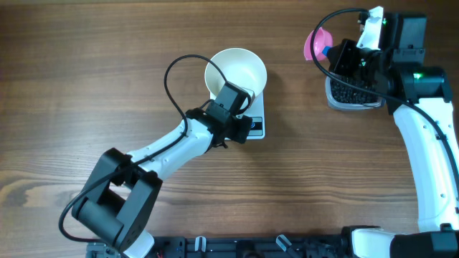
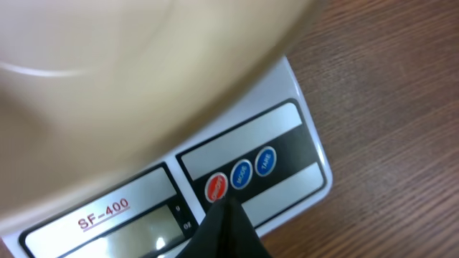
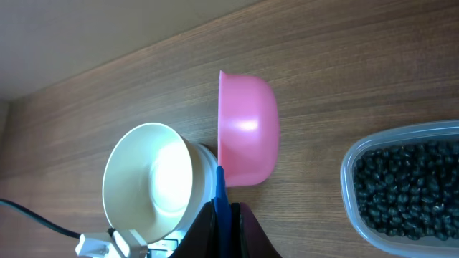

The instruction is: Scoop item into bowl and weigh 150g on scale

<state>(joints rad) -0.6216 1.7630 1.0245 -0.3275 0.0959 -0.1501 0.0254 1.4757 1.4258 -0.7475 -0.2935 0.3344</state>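
Note:
The white bowl [image 1: 237, 70] stands empty on the small white scale [image 1: 258, 126]; close up, the bowl [image 2: 129, 79] is a blur above the scale's panel [image 2: 301, 140]. My left gripper [image 1: 246, 129] is shut, and its tip [image 2: 226, 203] touches the red button [image 2: 216, 188]. My right gripper [image 1: 337, 59] hangs above the table, shut on the blue handle [image 3: 221, 190] of the pink scoop [image 3: 247, 132]. No beads show in the scoop. The item, small black beads [image 3: 409, 190], fills a clear container [image 1: 353, 94] below my right arm.
A black cable [image 1: 176, 75] loops from the left arm beside the bowl. Blue buttons [image 2: 252, 168] sit right of the red one, and the display [image 2: 122, 240] reads nothing legible. Bare wooden table [image 1: 86, 86] lies left of the scale.

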